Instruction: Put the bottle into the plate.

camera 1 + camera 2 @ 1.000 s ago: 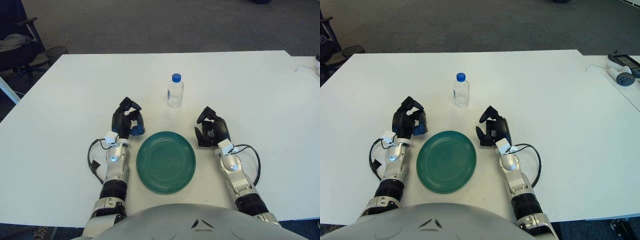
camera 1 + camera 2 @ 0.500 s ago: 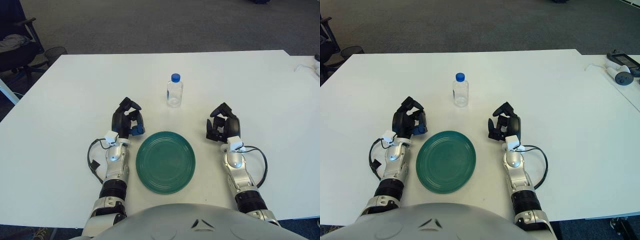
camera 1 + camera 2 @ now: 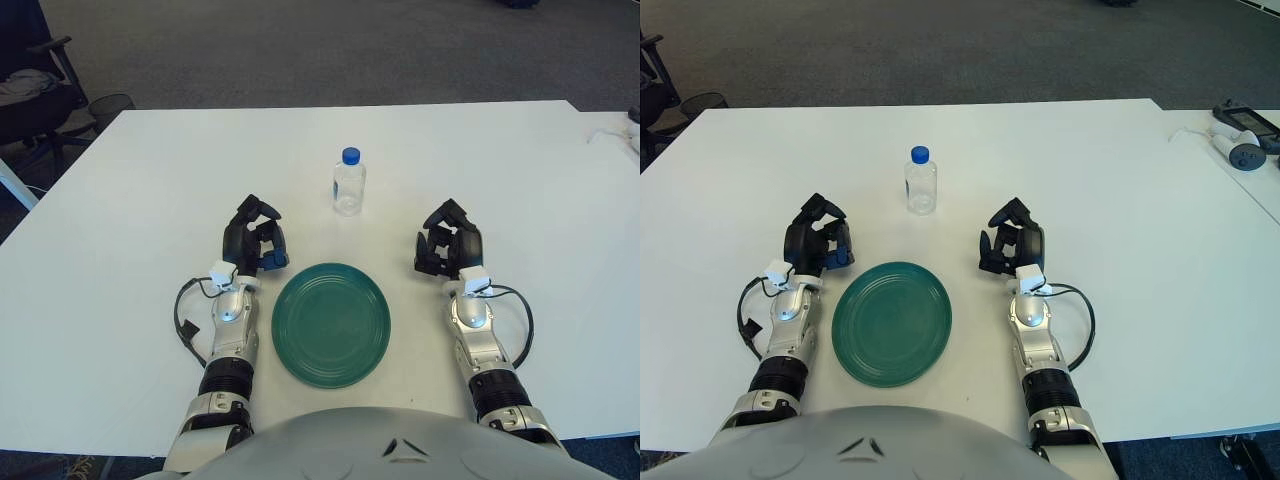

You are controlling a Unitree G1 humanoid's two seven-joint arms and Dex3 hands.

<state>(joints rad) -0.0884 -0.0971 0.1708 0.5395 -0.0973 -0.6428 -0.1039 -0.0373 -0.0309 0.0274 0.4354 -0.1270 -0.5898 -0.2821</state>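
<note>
Since a second ago the right robot hand (image 3: 449,248) has swung away from the plate's right edge, out to the right and a little farther up the table, and its forearm now runs nearly straight back toward the robot's body. The left robot hand (image 3: 254,243) has not shifted, and neither the bottle nor the plate has moved.

The right robot hand sits over the white table (image 3: 130,200), to the right of the green plate (image 3: 331,323) and apart from its rim. Its dark fingers are curled inward and hold nothing. The left robot hand sits just beyond the plate's upper left edge, close to the rim. Its fingers are curled as well, with nothing in them.

The bottle (image 3: 348,183) stands upright on the table, clear with a blue cap, beyond the far edge of the plate and well apart from it. It lies roughly between the two robot hands in left-to-right terms but farther away than both, and neither hand touches it. The plate lies flat near the robot's body, with nothing on it.

At the far left, past the table's corner, stands a dark office chair (image 3: 35,95).
</note>
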